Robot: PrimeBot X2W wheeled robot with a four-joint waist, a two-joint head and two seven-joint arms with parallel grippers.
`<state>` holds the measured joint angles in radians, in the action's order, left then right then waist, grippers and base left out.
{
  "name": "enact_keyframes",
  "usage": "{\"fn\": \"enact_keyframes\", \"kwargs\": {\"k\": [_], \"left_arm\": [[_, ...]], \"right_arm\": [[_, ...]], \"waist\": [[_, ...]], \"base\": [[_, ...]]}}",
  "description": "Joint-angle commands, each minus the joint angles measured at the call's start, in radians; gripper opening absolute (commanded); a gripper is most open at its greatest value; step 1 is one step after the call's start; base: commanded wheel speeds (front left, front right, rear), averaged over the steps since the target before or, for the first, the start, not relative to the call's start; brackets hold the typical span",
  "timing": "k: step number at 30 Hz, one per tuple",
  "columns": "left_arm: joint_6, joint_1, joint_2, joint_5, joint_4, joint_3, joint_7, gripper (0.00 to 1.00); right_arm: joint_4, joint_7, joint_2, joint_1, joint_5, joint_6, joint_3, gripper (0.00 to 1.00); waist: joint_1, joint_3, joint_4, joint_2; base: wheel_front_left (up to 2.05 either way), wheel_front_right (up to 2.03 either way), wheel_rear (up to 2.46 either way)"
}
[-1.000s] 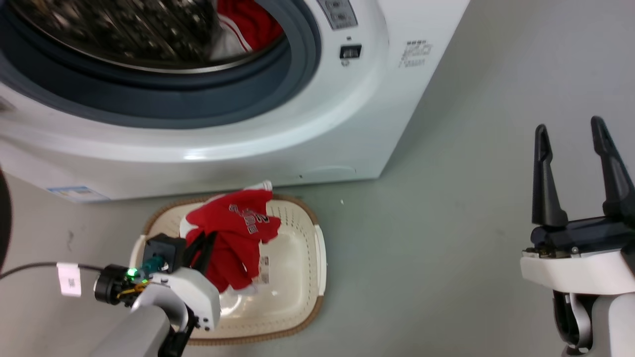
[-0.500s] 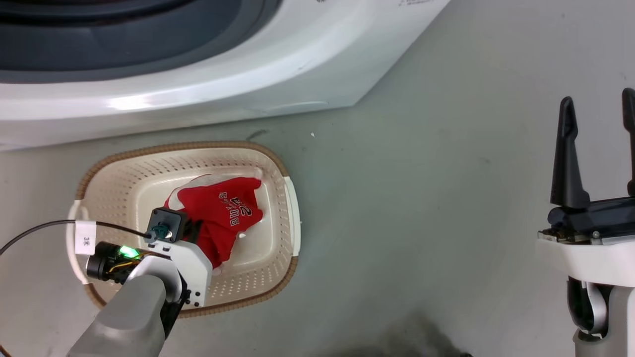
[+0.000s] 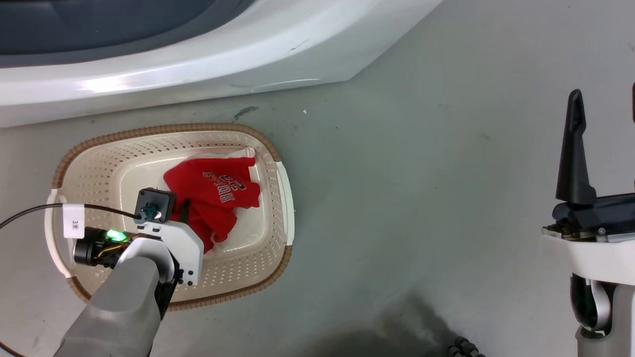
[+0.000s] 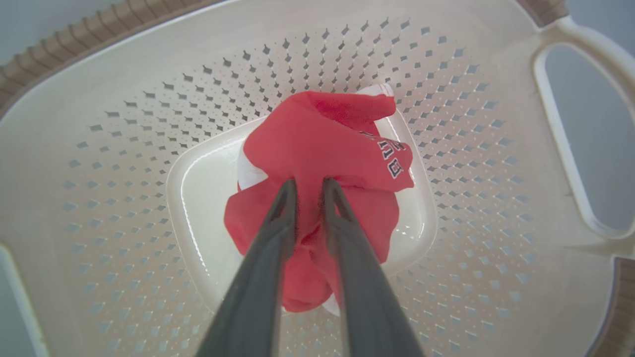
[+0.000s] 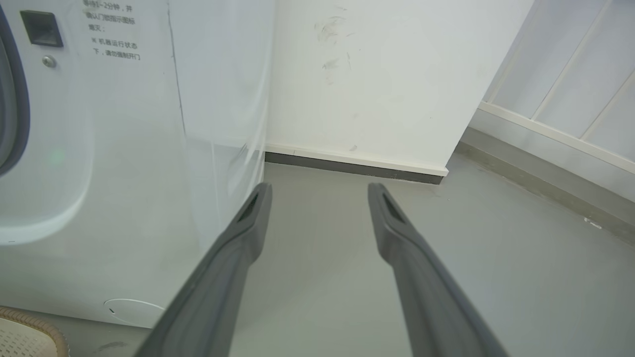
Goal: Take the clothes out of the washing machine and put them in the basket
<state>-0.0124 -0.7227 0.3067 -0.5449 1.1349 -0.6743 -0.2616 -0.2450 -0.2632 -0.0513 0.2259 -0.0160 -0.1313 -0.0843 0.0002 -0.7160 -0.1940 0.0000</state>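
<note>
Clothes (image 4: 322,144) pinched in left pincer (image 4: 308,184), pointing down into basket (image 4: 149,99), apparently touching bottom.

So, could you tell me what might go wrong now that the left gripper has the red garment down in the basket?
The left gripper is shut on the red garment inside the basket; lifting before opening would likely drag it back out. The pinched fold may cling to the fingers on release. The wrist cable crosses the basket's handle side and could snag.
</note>
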Motion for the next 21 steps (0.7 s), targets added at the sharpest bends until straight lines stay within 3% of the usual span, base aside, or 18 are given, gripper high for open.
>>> {"fn": "enact_keyframes", "kwargs": {"k": [1, 10, 21], "left_arm": [[0.006, 0.002, 0.005, 0.008, -0.012, 0.009, -0.005, 1.00], [0.020, 0.097, 0.011, 0.041, -0.120, 0.104, -0.004, 1.00], [0.040, 0.298, -0.004, 0.147, -0.410, 0.299, -0.004, 1.00]], "right_arm": [[0.006, -0.002, 0.002, 0.013, -0.002, 0.001, 0.003, 1.00], [0.043, -0.002, 0.002, 0.014, 0.007, 0.001, 0.022, 1.00], [0.095, -0.002, 0.002, -0.048, 0.015, 0.001, 0.039, 1.00]], "waist": [[-0.0002, 0.010, 0.004, 0.0000], [-0.0002, 0.132, 0.018, 0.0000], [-0.0002, 0.320, 0.055, 0.0000]], "base": [[0.00, 0.00, 0.00], [0.00, 0.00, 0.00], [0.00, 0.00, 0.00]]}}
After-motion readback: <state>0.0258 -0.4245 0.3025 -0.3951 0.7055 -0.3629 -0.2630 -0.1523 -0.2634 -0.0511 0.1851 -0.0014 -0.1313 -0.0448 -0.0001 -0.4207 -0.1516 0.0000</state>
